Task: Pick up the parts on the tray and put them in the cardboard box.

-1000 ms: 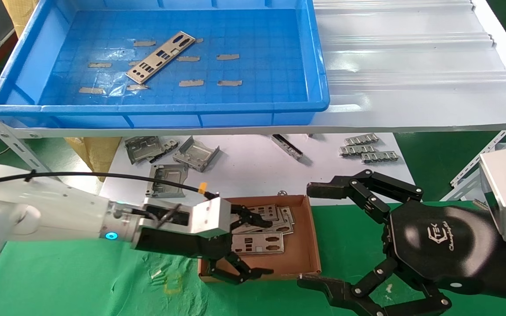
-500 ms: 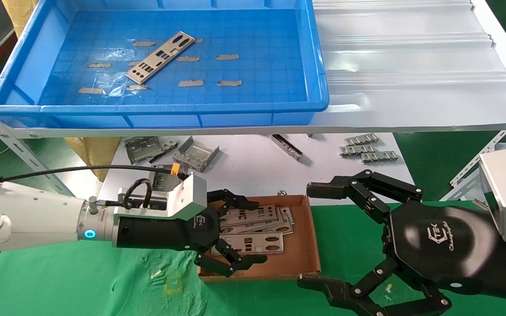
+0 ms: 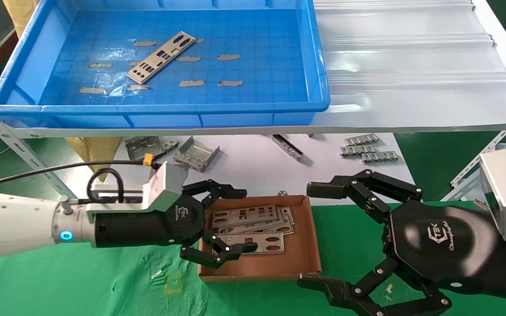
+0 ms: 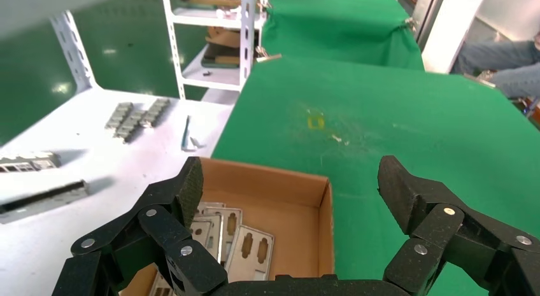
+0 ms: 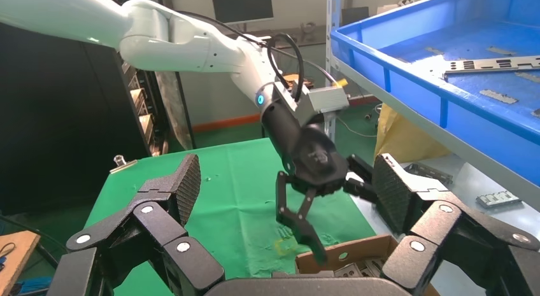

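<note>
Stretching across the shelf above me, the blue tray [image 3: 319, 61] sits on a white corrugated sheet [image 3: 411, 66], its grid floor dotted with scraps of tan tape [image 3: 228, 57]. One silver part [image 3: 160, 57] lies flat on that floor, angled, toward the tray's left half.

Below the shelf, my right gripper [image 3: 319, 235] hangs just beside the right wall of the cardboard box [image 3: 312, 245], fingers spread wide and holding nothing. My left gripper [image 3: 229, 221] reaches in from the left over the box's left edge, released, with one finger [image 3: 218, 191] above the far wall and the other above the near plates; nothing is between them.

The cardboard box rests on the green cloth [image 3: 81, 281] at the edge of a white board [image 3: 253, 171]. Inside it several parts [image 3: 248, 217] lie stacked flat, overlapping, filling the left and middle of the floor.

On the white board beyond the box sit folded grey brackets [image 3: 196, 153] to the left and small ribbed strips [image 3: 367, 149] to the right, well apart from the box.
</note>
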